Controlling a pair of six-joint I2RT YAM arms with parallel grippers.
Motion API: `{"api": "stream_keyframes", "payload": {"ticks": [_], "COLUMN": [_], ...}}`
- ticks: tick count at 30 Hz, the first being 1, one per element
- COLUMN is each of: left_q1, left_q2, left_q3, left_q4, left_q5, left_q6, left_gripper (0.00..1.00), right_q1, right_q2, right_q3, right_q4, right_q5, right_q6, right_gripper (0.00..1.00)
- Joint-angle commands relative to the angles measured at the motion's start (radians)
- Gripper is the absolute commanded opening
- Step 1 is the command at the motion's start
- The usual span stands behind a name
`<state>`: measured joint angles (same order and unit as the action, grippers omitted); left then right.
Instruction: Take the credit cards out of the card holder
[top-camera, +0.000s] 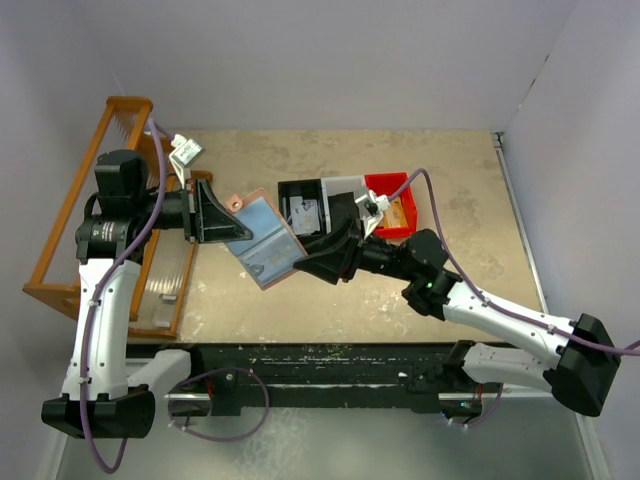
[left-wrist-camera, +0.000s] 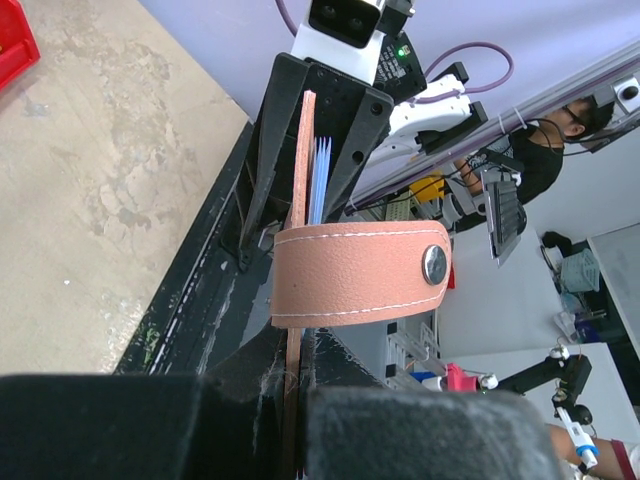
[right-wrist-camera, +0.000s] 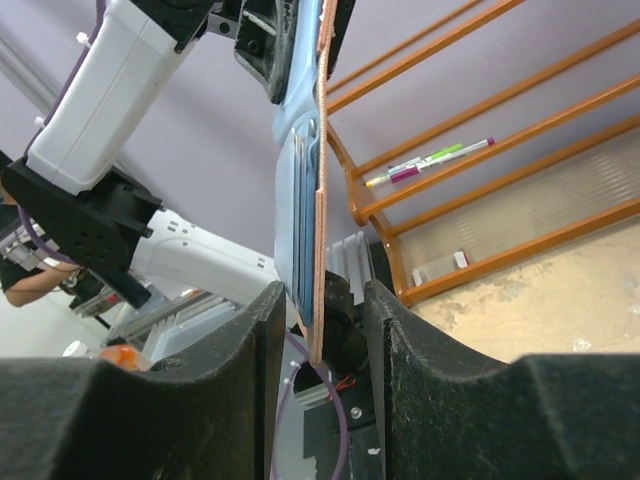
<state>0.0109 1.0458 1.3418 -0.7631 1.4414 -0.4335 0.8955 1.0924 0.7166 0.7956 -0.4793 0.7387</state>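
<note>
Table (top-camera: 450, 300): the card holder is not lying on it. It is carried in the air between the two arms, ahead of the black bin (top-camera: 283, 200) and well clear of the wooden rack (top-camera: 60, 225).

Left gripper (top-camera: 222, 222): clamped tight on one end of the card holder (top-camera: 262, 235). The holder is spread open, with the light blue lining facing up in the top view. Its snap strap (left-wrist-camera: 350, 272) hangs folded across the edge.

Right gripper (top-camera: 312, 250): at the opposite end. Its fingers (right-wrist-camera: 240, 390) stand apart, one on each side of the holder's edge. In the right wrist view we see a gap on the salmon side, so there is no grip yet.

Credit cards: thin pale-blue layers (left-wrist-camera: 318, 180) sit against the salmon cover. We cannot tell whether they are cards or pocket lining. An orange flat item (top-camera: 400, 213) lies in the red bin (top-camera: 385, 183), and we cannot tell whether it is a card.

Our judgement on progress:
- Done: the holder is lifted, opened and presented.
- Left: no card is in either gripper, so the pull-out remains to be done.
</note>
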Motion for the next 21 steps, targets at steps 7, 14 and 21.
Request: {"api": "stream_keyframes", "payload": {"ticks": [7, 14, 21], "left_q1": [0.0, 0.001, 0.0], "left_q2": [-0.019, -0.02, -0.02], "left_q3": [0.011, 0.011, 0.015], "left_q4": [0.058, 0.073, 0.084], "left_q5": [0.05, 0.048, 0.047], "left_q6": [-0.049, -0.064, -0.076], "left_gripper": [0.0, 0.0, 0.0], "right_q1": [0.001, 0.002, 0.002], "right_q2": [-0.007, -0.018, -0.023], "right_q3": [0.005, -0.004, -0.023], "right_q4": [0.04, 0.045, 0.071], "right_q5": [0.028, 0.023, 0.021], "right_q6": [-0.051, -0.06, -0.057], "right_gripper": [0.43, 0.47, 0.49]}}
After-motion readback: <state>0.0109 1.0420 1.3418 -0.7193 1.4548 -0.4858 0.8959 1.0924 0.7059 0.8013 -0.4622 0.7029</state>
